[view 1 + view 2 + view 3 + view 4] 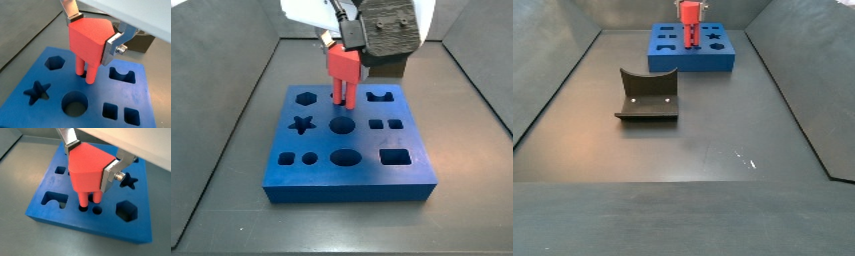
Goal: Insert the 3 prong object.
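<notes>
Readable text: none in any view.
Blue block (348,170): only cut-out shapes, no letters or numbers.
3 prong object (89,41): plain red surface, no label, held between the silver fingers.
Gripper (93,34): above the blue block, closed on the red piece; no brand or sign can be read on the fingers or the dark body.
Dark grey curved block (647,96): no marking can be made out; two small pale dots only.
Floor and walls (714,150): no signs.
</notes>
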